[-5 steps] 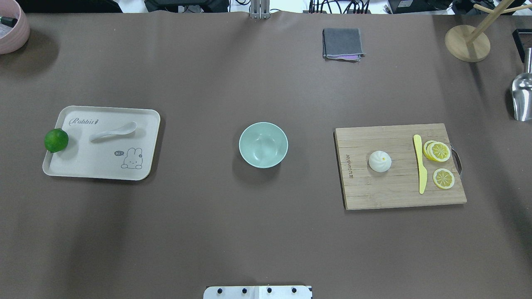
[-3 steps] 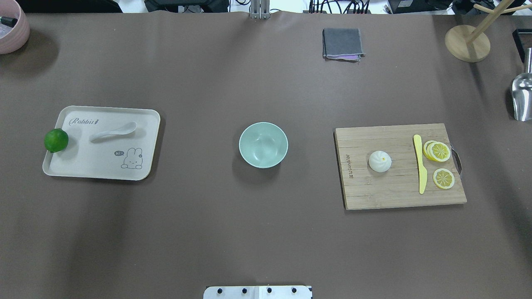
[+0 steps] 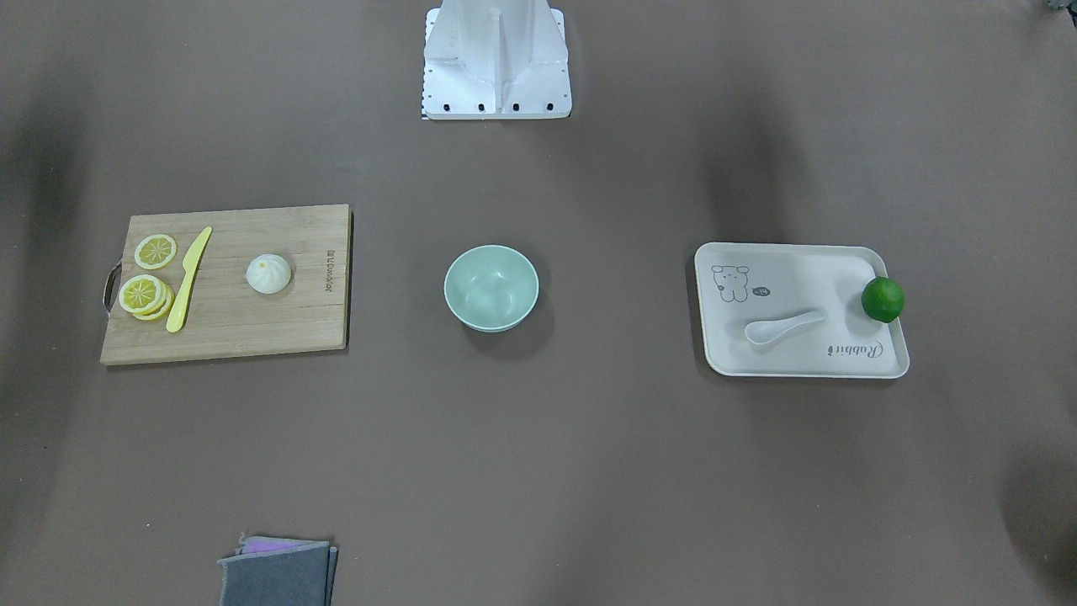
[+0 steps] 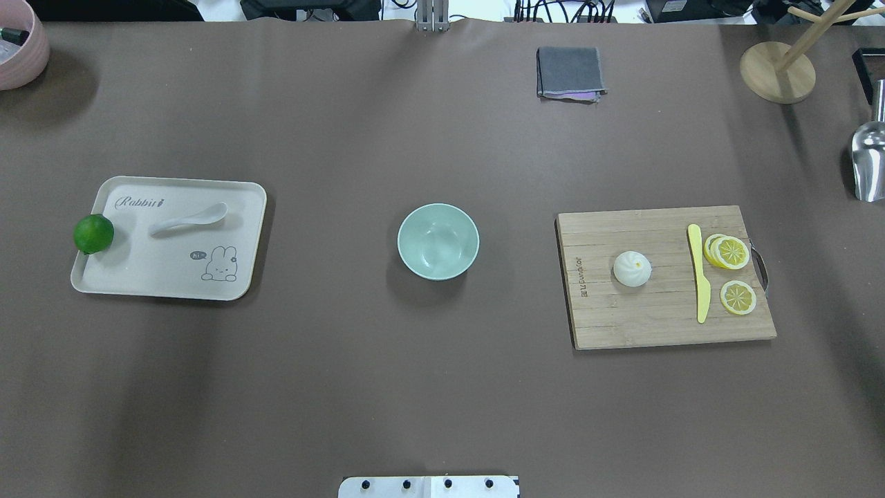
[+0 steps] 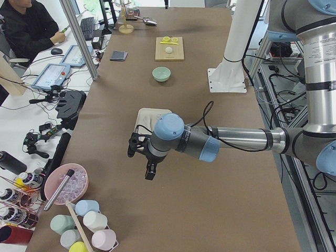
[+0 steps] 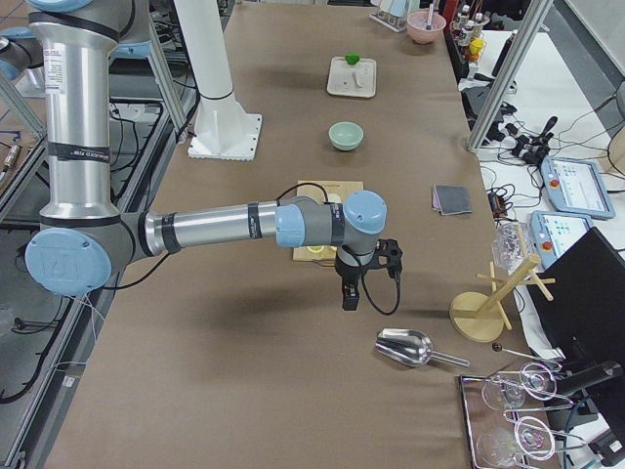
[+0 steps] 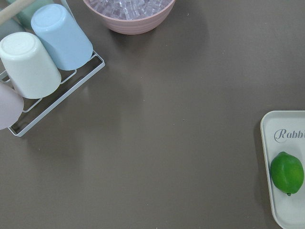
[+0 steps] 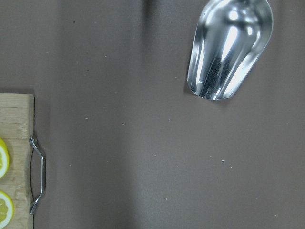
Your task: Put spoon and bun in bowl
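Crockery lay spread in the front-facing view: a round pale mint-green bowl (image 3: 490, 288) at mid-table, a white glossy soup spoon (image 3: 782, 326) on a cream rectangular tray (image 3: 808, 364) with a green lime (image 3: 883, 299), and a white pleated steamed bun (image 3: 268, 273) on a bamboo cutting board (image 3: 252, 332) beside a yellow plastic knife (image 3: 188, 279) and lemon slices (image 3: 145, 295). The overhead view put the spoon well left of the bowl, the bun well right. From the left end, the left gripper (image 5: 144, 160) hung between the tray and a pink bowl of ice (image 5: 65, 184), apart from the spoon; its jaws were wide open. From the right end, the right gripper (image 6: 352, 288) hung between the cutting board and a steel scoop (image 6: 405, 347), apart from the bun, its jaws equally wide open. The left wrist camera caught the lime on the tray; the right, the cutting board's metal handle (image 8: 37, 174) and the steel scoop.
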`<state>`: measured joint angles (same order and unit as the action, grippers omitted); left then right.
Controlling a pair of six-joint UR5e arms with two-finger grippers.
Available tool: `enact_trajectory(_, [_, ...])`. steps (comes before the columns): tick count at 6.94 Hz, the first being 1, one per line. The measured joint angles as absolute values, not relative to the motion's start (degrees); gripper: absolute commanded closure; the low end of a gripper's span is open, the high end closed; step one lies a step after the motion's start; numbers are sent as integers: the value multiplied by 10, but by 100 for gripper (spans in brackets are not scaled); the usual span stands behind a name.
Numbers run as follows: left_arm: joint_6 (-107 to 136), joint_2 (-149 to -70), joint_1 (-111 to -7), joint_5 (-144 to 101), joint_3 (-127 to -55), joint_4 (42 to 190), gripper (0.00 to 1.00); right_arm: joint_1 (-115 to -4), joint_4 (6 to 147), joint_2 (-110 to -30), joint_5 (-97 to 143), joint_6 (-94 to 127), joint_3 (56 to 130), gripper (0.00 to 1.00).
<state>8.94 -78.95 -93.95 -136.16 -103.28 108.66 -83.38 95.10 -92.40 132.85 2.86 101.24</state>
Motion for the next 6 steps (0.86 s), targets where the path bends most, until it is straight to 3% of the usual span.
enact_trajectory(6, [92,-795,-936,-1366,-1037,1088,2,-833,951,-918,1332,34,1017,0])
